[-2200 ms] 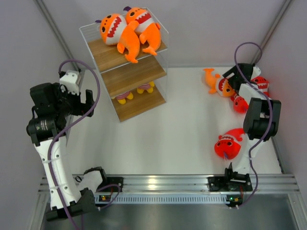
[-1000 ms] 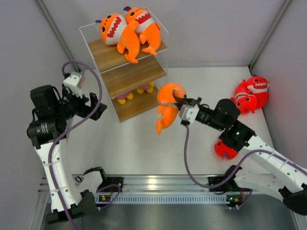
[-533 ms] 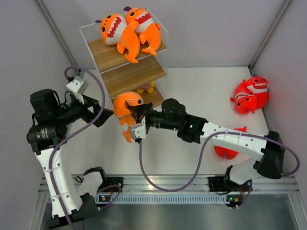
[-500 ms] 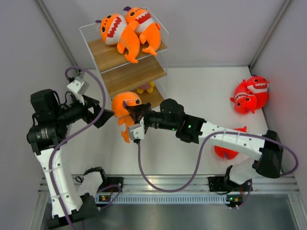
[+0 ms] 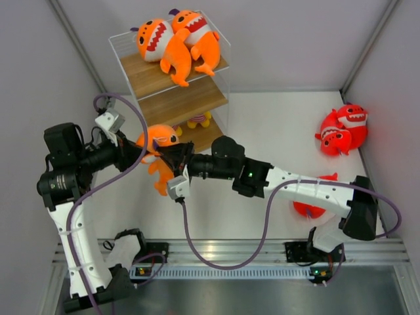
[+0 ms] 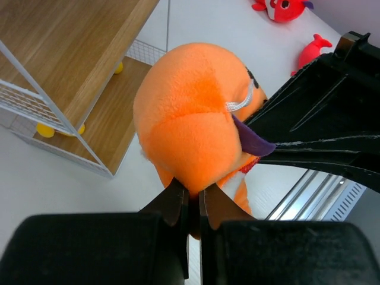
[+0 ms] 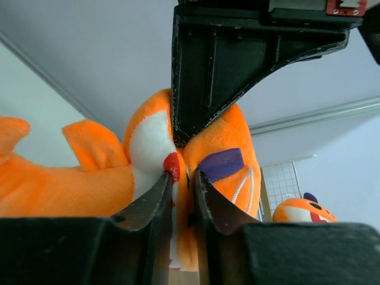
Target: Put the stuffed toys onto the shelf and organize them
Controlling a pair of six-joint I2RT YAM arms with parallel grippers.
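Three-tier shelf [image 5: 177, 105] of light wooden boards in a white wire frame stands at the far left of the white worktop [image 5: 275, 131]. The right arm [image 5: 289, 184] stretches across the worktop from the right and the left arm [image 5: 65, 177] reaches in from the left, and they meet just in front of the bottom board. Between them an orange shark [image 5: 154, 139] is held just beside the shelf's near corner, its tail pointing toward the arm bases. Two more orange sharks [image 5: 177, 39] lie side by side on the top board, touching. Two red sharks [image 5: 341, 130] sit pressed together in the far right corner. A third red shark [image 5: 307, 209] lies near the right arm's base, partly hidden by that arm. A small yellow-footed figure [image 5: 195, 121] shows on the bottom board. The left pincer [image 6: 191, 199] is pressed together on a fold of plush under the orange shark. The right pincer [image 7: 181, 178] pinches the same toy at its white and red mouth.
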